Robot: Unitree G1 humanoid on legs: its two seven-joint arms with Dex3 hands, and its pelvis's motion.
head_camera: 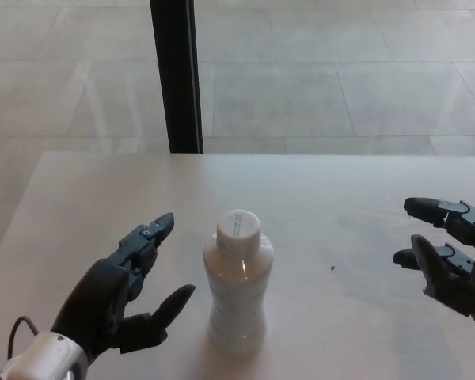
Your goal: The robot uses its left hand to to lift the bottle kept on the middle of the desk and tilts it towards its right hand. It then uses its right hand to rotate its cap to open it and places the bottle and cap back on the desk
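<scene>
Bottle [237, 289] of white plastic, standing upright on the desk [317, 206] with its white cap [238, 225] screwed on; we place it toward the near edge of the desk and roughly midway between the left and right edges, well clear of the far edge. On its left we see the robot's left hand [119, 289], reaching in from the near left corner of the desk: the two fingers [146, 236] are stretched forward and the thumb [172, 305] is spread out toward the bottle, so we read the hand as wide open and holding nothing. The thumb tip lies just beside the lower body of the bottle, with a narrow strip of desk visible between them; we see no contact. At the right edge of the desk we find the right hand [447, 253], only partly in the picture, its fingers apart and likewise empty, and well separated from the bottle. A small dark speck [333, 267] marks the desk surface between the bottle and the right hand. Beyond the far edge of the desk we note a pale tiled floor [340, 87] and a black upright post [176, 75] rising behind the far edge, left of the bottle.
</scene>
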